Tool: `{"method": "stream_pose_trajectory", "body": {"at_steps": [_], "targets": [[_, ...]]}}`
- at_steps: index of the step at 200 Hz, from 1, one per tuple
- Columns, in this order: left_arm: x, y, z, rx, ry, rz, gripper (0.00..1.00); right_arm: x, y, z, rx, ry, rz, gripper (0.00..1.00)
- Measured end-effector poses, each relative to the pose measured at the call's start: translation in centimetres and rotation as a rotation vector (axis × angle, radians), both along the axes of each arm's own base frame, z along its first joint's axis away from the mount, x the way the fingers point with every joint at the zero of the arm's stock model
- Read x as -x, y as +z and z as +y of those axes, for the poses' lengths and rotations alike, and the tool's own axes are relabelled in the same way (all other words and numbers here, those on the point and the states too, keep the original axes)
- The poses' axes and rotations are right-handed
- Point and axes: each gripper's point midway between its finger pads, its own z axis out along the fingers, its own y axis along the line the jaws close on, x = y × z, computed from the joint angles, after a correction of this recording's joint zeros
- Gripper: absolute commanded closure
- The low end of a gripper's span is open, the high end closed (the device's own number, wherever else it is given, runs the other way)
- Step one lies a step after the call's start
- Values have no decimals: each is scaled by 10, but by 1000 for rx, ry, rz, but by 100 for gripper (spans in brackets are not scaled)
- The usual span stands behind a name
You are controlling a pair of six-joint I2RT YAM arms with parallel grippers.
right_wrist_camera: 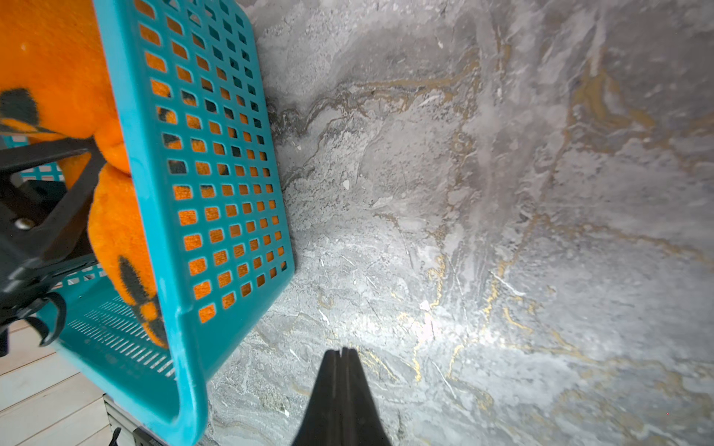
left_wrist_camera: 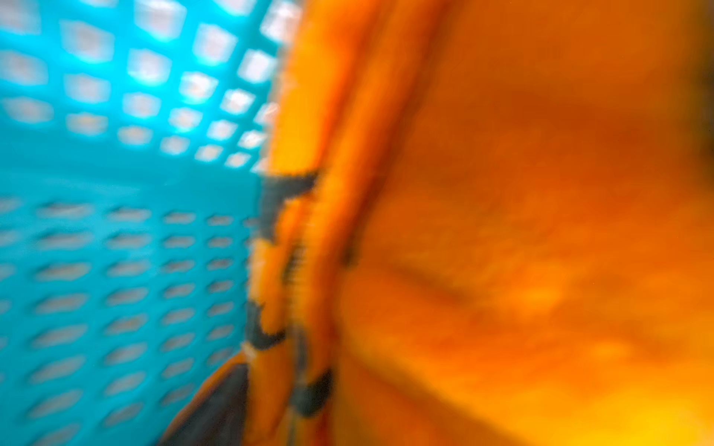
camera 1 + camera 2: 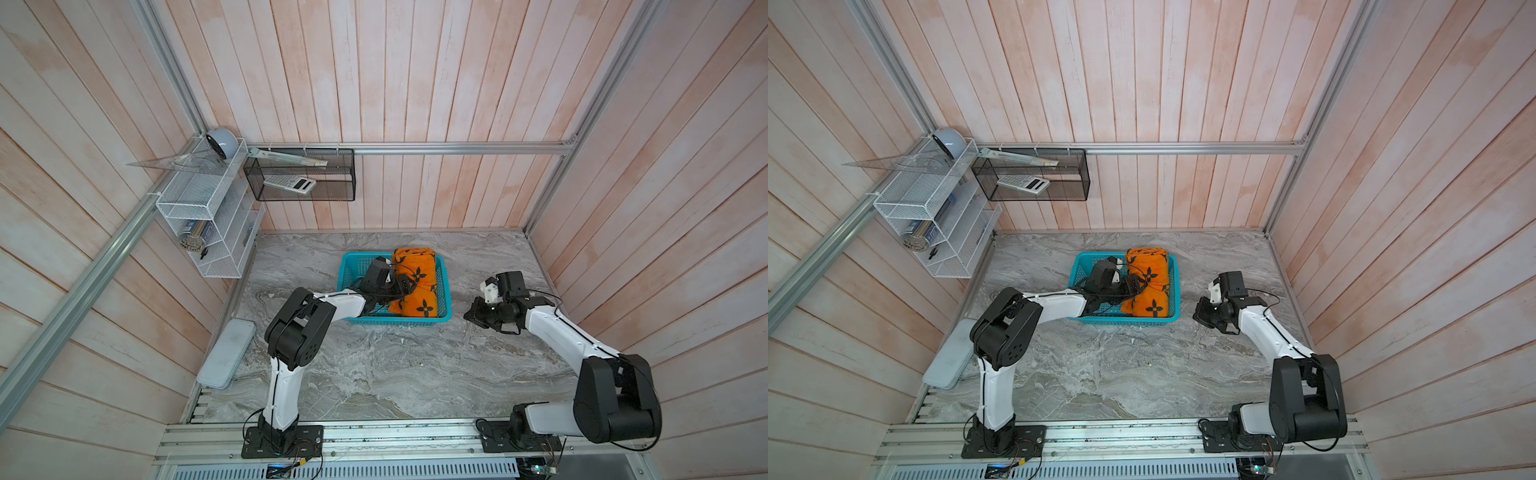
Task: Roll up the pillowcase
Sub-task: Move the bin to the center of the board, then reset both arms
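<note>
The orange pillowcase with black flower prints lies rolled up in the right half of a teal plastic basket at the back middle of the marble table. My left gripper reaches into the basket and sits against the roll's left side. The blurred left wrist view is filled by orange plush and basket mesh, with one dark finger standing off to the side, so the jaws are apart. My right gripper hovers shut and empty over the table, right of the basket.
A white wire shelf hangs on the left wall. Next to it, a black mesh bin on the back wall holds a calculator. A flat grey case lies at the table's left edge. Bare marble lies in front of the basket.
</note>
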Motion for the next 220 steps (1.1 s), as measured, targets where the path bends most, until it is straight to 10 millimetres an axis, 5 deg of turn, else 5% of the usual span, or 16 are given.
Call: {"method": "stream_pose_trajectory", "body": {"at_steps": [56,79,97,126,128,132,134,147,162,200,220], "targets": [[23,58,25,-101,-5,-32,0,-9,16,-4,28,-6,-16,75],[40,102,40,-144,15,-105,0,-11,24,-13,86,-23,-19,40],[60,141,58,-239,58,-215,0,-17,42,-33,198,-65,-72,38],[92,220,129,-394,277,-485,0,-24,102,-92,459,-274,-274,37],[93,224,136,-407,299,-505,0,-25,105,-95,473,-285,-287,36],[96,234,152,-431,348,-546,0,-23,115,-104,506,-324,-325,9],[98,238,159,-444,369,-564,0,-23,120,-108,520,-340,-348,4],[106,255,203,-532,490,-688,0,-21,141,-128,589,-438,-503,2],[111,247,236,-632,517,-805,0,-20,133,-141,651,-484,-657,2],[103,152,336,-839,680,-709,0,-12,7,-140,780,-300,-593,2],[96,124,365,-882,742,-651,0,-29,-2,-130,773,-213,-634,2]]}}
